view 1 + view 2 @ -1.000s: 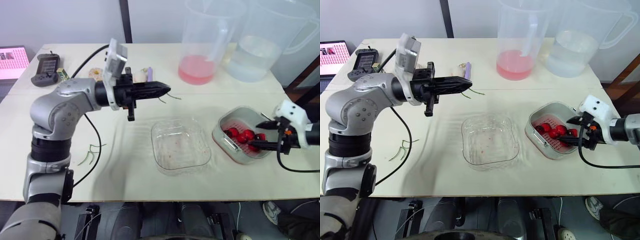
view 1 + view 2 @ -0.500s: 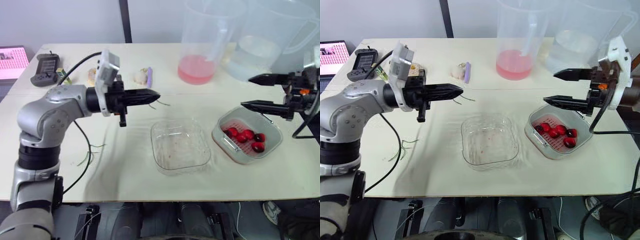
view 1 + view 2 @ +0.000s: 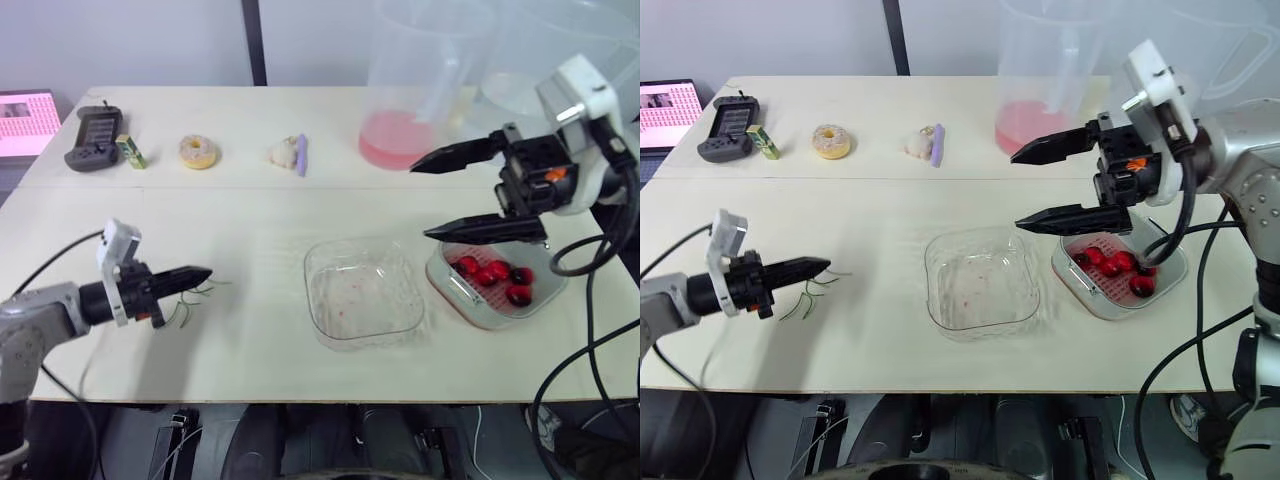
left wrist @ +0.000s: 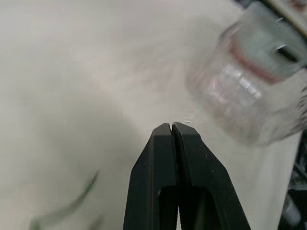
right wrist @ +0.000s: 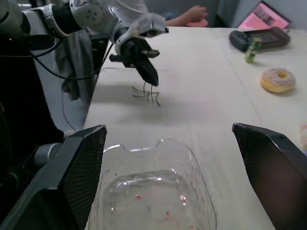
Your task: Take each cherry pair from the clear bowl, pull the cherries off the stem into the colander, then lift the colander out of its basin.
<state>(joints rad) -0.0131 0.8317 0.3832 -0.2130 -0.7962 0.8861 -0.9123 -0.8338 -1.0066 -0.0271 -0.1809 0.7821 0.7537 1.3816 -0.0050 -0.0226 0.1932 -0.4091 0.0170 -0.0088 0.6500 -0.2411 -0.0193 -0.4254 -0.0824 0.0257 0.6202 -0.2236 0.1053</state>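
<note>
1. Fingers of the left gripper [image 3: 204, 272] are pressed together with a green cherry stem between them. It sits low over the desk [image 3: 300, 210].
2. Green cherry stems [image 3: 186, 305] lie loose on the desk just below and beside the left gripper's tip. In the right wrist view the tip hangs directly above them.
3. Ahead of the left gripper, well apart from it, stands the clear bowl [image 3: 362, 293]. It holds only red smears and specks.
4. The right gripper [image 3: 420, 200] is spread wide and grasps nothing. It hovers above the desk.
5. The clear bowl lies just below and in front of the right gripper's lower finger.
6. The colander [image 3: 472, 297] sits in its basin [image 3: 445, 283] directly under the right gripper's lower finger, beside the clear bowl.
7. Several red cherries [image 3: 492, 274] lie inside the colander, with no stems visible on them.
8. Behind the right gripper stands a clear pitcher [image 3: 415, 90] holding pink liquid.
9. Far beyond the left gripper, along the desk's back edge, lie a frosted doughnut [image 3: 198, 151] and a dark handheld device [image 3: 92, 138].
</note>
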